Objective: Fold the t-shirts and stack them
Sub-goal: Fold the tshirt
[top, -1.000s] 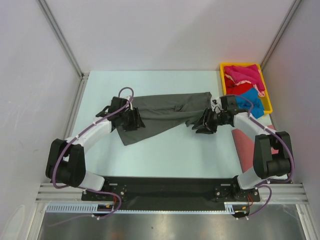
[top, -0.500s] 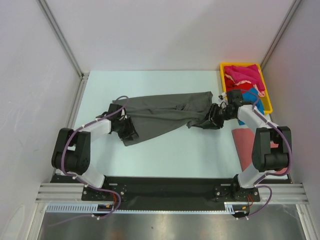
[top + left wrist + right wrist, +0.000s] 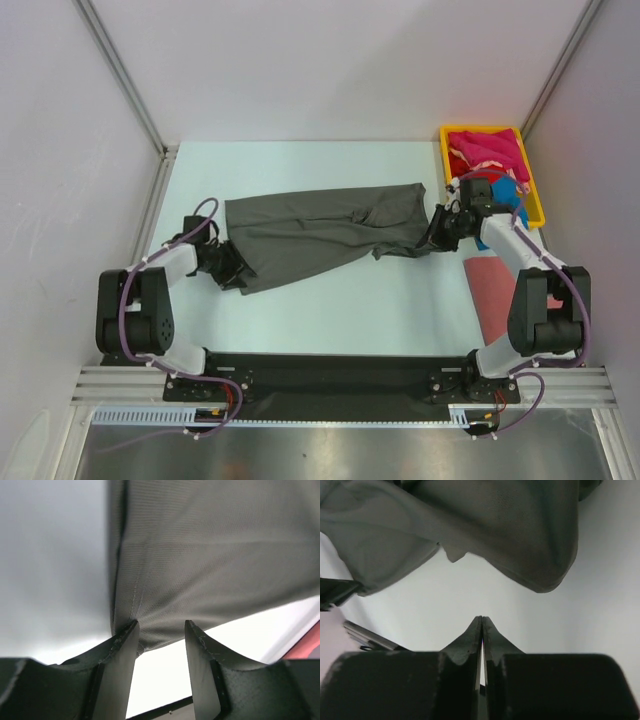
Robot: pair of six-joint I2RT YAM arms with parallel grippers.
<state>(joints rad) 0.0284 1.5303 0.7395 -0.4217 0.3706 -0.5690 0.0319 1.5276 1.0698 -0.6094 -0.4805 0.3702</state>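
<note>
my left end effector has backed off to the near-left corner of the dark grey t-shirt, jaws apart, gripping nothing. the right end effector has closed, empty, at the shirt's right end on the surface.

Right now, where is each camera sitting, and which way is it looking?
Top external: above and behind the arms, looking down on the table; shows the left arm, right arm, the dark grey t-shirt and yellow tray.
Left wrist: on the left arm's wrist, looking past the left jaws, which stand apart, at the t-shirt's corner.
Right wrist: on the right arm's wrist, looking past the right jaws, pressed together, at the t-shirt's bunched end.
Shared: all three see the dark grey t-shirt.
</note>
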